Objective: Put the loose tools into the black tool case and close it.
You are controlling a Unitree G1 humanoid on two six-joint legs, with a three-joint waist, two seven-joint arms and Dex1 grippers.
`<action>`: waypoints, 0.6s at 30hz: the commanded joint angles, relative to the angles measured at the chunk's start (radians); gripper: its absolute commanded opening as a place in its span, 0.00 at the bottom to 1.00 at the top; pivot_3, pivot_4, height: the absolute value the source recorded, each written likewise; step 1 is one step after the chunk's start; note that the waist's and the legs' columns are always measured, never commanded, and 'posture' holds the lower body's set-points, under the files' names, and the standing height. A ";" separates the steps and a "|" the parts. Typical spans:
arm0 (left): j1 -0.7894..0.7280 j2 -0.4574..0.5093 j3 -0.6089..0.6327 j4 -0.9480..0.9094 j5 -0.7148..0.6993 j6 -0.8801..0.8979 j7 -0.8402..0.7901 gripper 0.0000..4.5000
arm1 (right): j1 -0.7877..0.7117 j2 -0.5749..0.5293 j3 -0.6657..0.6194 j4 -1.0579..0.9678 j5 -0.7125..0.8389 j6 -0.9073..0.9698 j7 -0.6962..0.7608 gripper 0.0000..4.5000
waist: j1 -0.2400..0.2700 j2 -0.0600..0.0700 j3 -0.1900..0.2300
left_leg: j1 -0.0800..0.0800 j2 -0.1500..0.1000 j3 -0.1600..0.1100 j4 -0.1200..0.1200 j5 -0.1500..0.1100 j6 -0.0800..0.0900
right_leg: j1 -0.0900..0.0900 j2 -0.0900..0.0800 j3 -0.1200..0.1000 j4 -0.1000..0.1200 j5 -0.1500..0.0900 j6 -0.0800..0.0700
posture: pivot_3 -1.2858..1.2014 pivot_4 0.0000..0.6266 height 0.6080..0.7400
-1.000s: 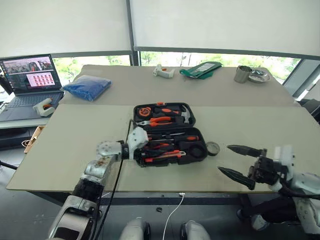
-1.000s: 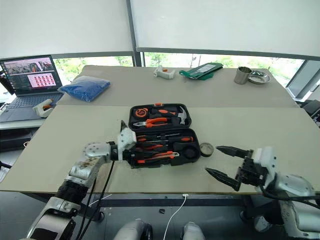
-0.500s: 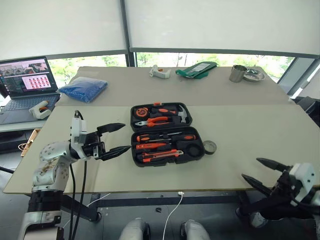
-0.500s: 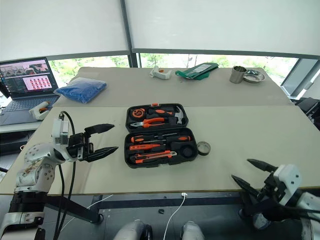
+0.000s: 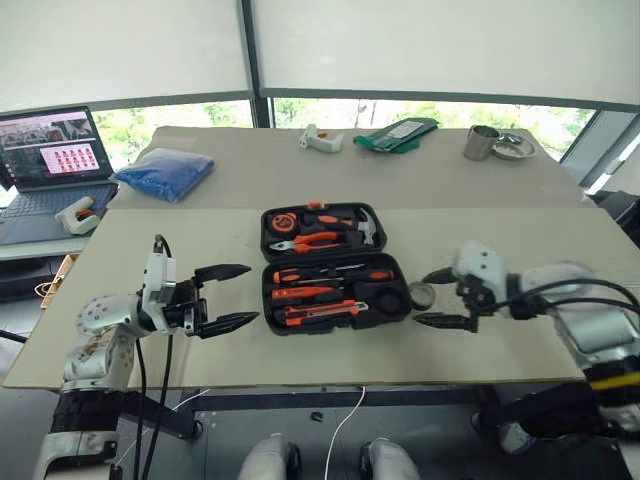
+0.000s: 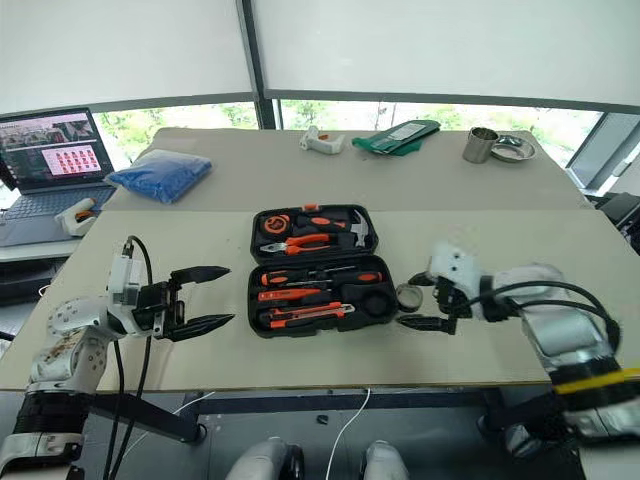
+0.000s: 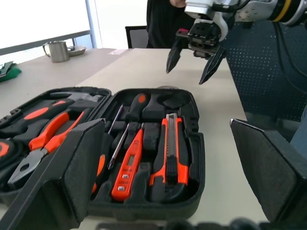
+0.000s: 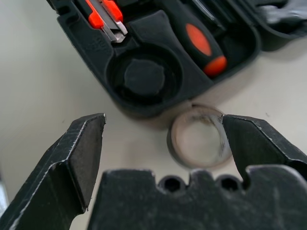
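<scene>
The black tool case (image 5: 335,268) lies open on the table (image 5: 130,250), with screwdrivers (image 5: 330,275) and utility knife (image 5: 325,311) inside. The tape roll (image 5: 421,296) lies just beside its right edge. From the head, the left gripper (image 5: 225,297) is spread empty near the case.

Right wrist view: the right gripper (image 8: 163,139) is wide open above the tape roll, holding nothing.

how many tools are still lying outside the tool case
1: the tape roll lies on the table just right of the open tool case, between the right gripper's open fingers. Others may be hidden.
</scene>
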 commanded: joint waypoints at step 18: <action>0.024 -0.024 -0.027 -0.146 -0.017 0.004 0.037 1.00 | -0.123 0.018 0.094 0.100 -0.140 0.056 0.080 0.13 | -0.008 0.000 0.000 | -0.003 0.000 0.001 0.000 0.001 -0.001 | -0.003 0.000 -0.001 0.001 0.006 0.008 | 0.52 0.24 1.00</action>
